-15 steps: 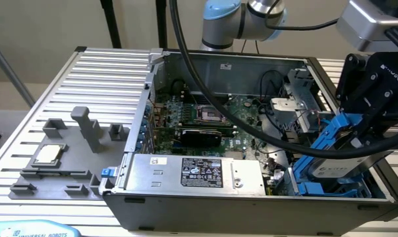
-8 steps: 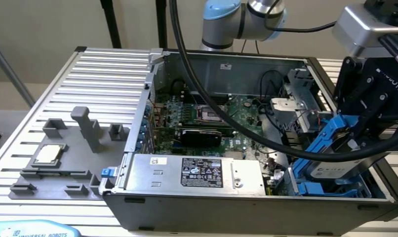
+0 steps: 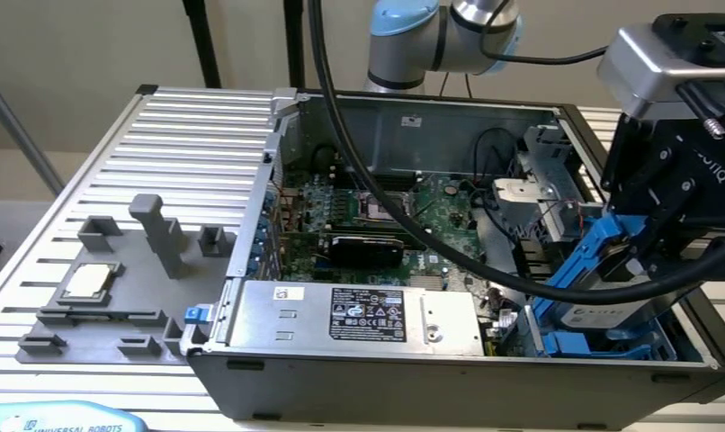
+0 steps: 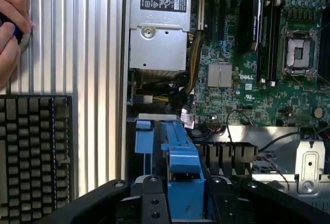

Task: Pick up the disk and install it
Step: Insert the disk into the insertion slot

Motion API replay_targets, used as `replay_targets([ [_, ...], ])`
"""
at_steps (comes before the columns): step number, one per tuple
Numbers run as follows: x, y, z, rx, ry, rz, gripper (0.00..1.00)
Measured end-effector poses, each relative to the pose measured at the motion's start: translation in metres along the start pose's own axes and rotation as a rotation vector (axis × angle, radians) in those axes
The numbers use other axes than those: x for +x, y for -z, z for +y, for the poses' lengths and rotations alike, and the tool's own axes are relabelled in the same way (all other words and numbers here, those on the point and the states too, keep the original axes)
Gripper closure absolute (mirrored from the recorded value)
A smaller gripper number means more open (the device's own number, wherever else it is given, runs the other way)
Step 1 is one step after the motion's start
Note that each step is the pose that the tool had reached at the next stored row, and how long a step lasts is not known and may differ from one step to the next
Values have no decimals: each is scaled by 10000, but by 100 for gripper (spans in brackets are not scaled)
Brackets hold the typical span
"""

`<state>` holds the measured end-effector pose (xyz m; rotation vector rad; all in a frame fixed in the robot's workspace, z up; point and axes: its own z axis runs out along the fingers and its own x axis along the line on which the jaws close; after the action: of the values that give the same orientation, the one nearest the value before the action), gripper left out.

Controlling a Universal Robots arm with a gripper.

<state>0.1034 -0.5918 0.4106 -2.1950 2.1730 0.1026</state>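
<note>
Bright blue frame, silver-grey body on disk (image 3: 603, 310); green motherboard (image 3: 375, 225); black claw (image 4: 181, 199).

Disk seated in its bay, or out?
Out, not seated. The disk hangs tilted in the gripper, which grips its blue frame; only its lower end dips into the open case.

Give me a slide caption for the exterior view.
The gripper holds the disk tilted over the open computer case, at the exterior view's right.
</note>
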Motion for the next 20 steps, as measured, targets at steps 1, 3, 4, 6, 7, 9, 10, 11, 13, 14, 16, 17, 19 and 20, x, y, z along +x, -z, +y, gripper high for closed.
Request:
replay_targets([
  [1,1,-12,-1,0,0,-20,67],
  [3,2,-34,-2,1,1,-57,67],
  [4,3,-45,-2,1,1,-73,67],
  [6,5,-69,-3,2,1,-104,67],
  [7,6,-81,-3,1,2,-116,67],
  [9,8,-104,-4,1,2,-124,67],
  [10,8,-114,-4,1,2,-125,67],
  [11,9,-124,-4,1,2,-126,67],
  [13,11,-144,-4,0,2,-127,67],
  [14,12,-153,-4,0,2,-126,67],
  [16,13,-174,-5,0,2,-127,67],
  [17,14,-184,-5,0,2,-127,67],
  [19,16,-205,-5,-1,2,-127,67],
  [20,17,-216,-5,-2,2,-127,67],
])
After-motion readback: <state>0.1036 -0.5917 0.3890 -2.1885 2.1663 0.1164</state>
